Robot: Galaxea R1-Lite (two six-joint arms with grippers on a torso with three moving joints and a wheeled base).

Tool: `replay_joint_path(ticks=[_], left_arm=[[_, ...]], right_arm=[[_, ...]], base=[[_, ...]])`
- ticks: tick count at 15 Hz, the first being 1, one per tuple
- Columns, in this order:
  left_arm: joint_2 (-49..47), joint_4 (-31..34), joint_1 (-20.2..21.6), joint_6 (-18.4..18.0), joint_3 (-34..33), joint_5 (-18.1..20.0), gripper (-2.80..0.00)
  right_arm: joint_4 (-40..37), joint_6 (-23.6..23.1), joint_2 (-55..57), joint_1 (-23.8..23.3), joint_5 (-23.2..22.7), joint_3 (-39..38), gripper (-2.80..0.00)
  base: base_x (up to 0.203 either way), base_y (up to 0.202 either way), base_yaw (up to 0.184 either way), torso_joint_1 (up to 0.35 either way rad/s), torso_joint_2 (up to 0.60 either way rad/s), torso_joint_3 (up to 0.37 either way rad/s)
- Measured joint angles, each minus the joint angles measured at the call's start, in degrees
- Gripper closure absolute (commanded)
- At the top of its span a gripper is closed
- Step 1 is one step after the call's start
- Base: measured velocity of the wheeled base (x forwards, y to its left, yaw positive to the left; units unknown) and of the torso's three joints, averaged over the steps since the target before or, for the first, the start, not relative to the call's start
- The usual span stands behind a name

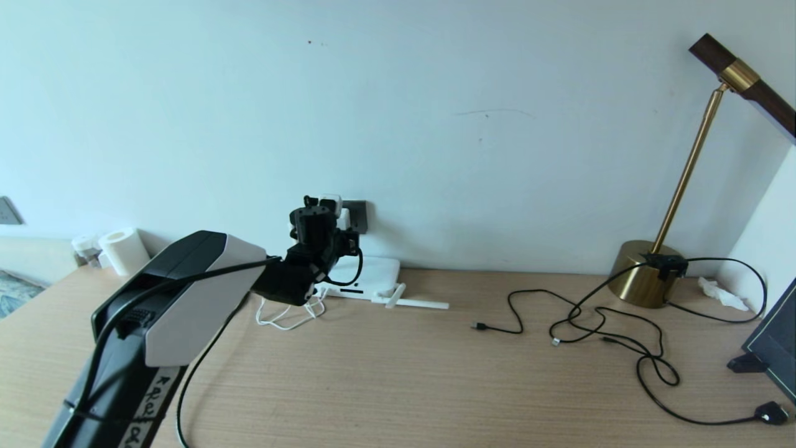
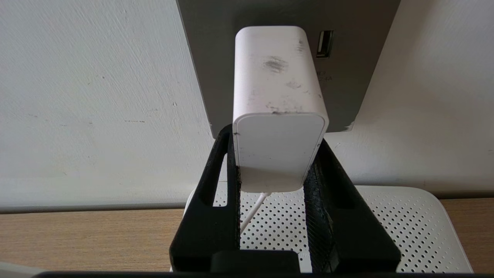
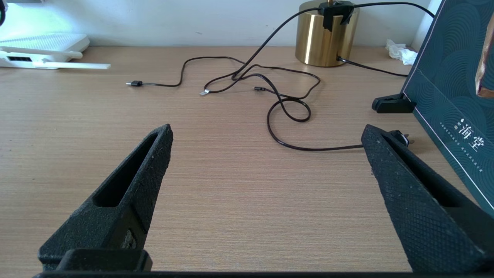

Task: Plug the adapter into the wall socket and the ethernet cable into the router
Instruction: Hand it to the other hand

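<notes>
My left gripper (image 2: 276, 139) is shut on the adapter (image 2: 278, 96), a white rounded block with scuff marks, one black finger on each side. The adapter's far end meets the dark grey wall socket (image 2: 208, 58), and its pins are hidden. In the head view the adapter (image 1: 333, 204) is up at the wall socket (image 1: 359, 214). Its thin white cord (image 1: 286, 317) loops on the table. The router (image 1: 379, 274) lies flat below, antennas folded out. A thick black cable (image 1: 186, 379), perhaps the ethernet cable, runs under my left arm, its tip hidden. My right gripper (image 3: 267, 129) is open over bare table.
Thin black cords (image 1: 597, 323) with small tips sprawl at the middle right. A brass lamp (image 1: 647, 274) stands by the wall, its plug (image 1: 771, 412) lying near the table's right edge. A dark printed board (image 3: 455, 96) leans at far right. A paper roll (image 1: 124, 249) is at back left.
</notes>
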State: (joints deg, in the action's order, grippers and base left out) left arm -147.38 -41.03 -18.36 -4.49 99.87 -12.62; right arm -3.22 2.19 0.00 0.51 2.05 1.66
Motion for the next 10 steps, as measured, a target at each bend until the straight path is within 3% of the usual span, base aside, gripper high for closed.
replay_joint_path(ticks=[10], left_arm=[[0.2,0.5,-0.1,0.0,0.1,0.0,0.0]], right_arm=[[0.0,0.0,0.0,0.0,0.1,0.0,-2.8]], base=[[0.0,0.0,0.0,0.0,0.0,0.0]])
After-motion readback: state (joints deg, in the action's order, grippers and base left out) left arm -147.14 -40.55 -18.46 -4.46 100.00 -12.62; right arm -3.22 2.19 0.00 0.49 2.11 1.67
